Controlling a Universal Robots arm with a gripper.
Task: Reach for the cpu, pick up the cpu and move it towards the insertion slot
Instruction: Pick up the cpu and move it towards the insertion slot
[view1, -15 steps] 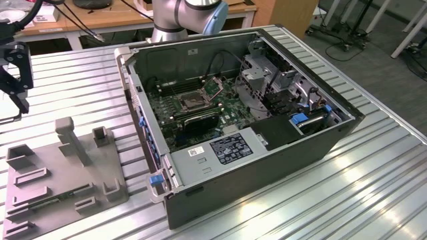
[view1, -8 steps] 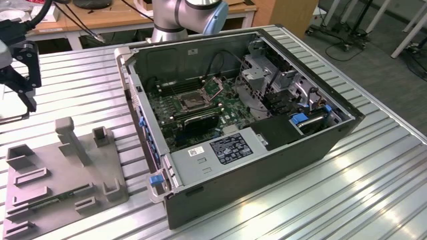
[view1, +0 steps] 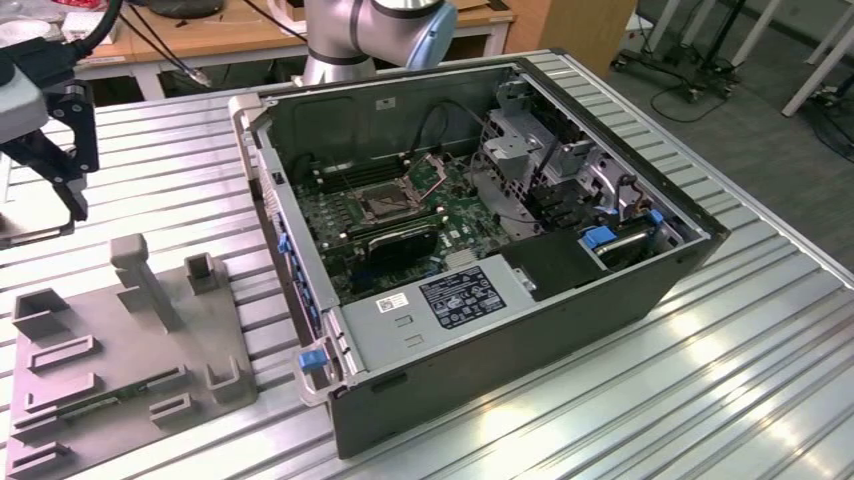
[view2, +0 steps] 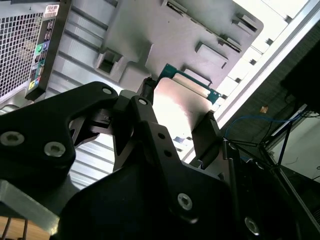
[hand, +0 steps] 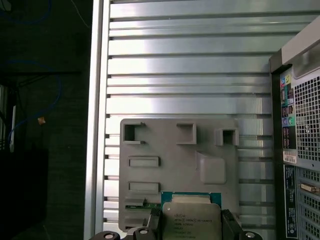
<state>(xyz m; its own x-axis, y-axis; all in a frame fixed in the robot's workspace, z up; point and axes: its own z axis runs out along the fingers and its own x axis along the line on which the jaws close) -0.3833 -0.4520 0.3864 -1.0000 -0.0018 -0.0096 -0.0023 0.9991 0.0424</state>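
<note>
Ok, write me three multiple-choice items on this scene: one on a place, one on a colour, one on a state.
1. Where is the insertion slot?
A) on a shelf
B) on the green board inside the open computer case
C) on the floor

2. What colour is the top face of the cpu?
A) red
B) black
C) silvery

3. What state is the cpu in?
A) held between the jaws of the gripper
B) seated in the insertion slot
C) lying on the floor

Answers:
1 B: the exterior view shows the framed socket on the board in the case.
2 C: both wrist views show a pale metal face.
3 A: both wrist views show a jaw against each side.
</note>
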